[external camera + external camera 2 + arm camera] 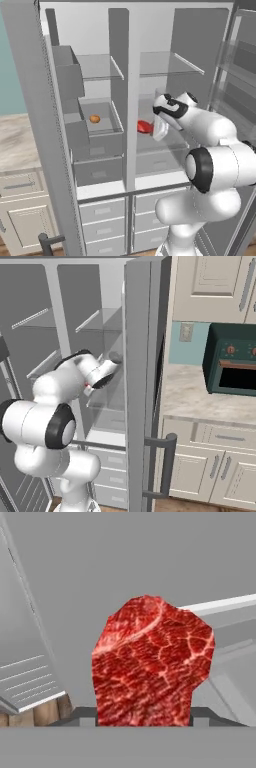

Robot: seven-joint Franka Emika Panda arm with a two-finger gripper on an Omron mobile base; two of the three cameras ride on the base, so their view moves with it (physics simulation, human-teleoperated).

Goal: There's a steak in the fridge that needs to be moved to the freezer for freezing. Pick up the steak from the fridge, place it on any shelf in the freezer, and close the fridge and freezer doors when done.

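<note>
The steak (pixel 144 127) is a red marbled slab hanging just above a glass shelf (pixel 165 145) in the fridge, the wider right half of the open grey appliance. My gripper (pixel 152 128) reaches in from the right and is shut on it. In the hand view the steak (pixel 150 662) stands up from between my fingertips (pixel 82 715), with my gripper (pixel 144 717) at its base. The freezer (pixel 95 100) is the narrower left half with grey bins. The plain freezer door (pixel 30 125) and the fridge door (pixel 140 381) both stand open.
A small round orange item (pixel 94 119) lies on a freezer shelf. Grey drawers (pixel 102 215) sit below both halves. A teal oven (pixel 232 361) stands on the counter (pixel 195 401) right of the fridge door, above beige cabinets (pixel 200 471).
</note>
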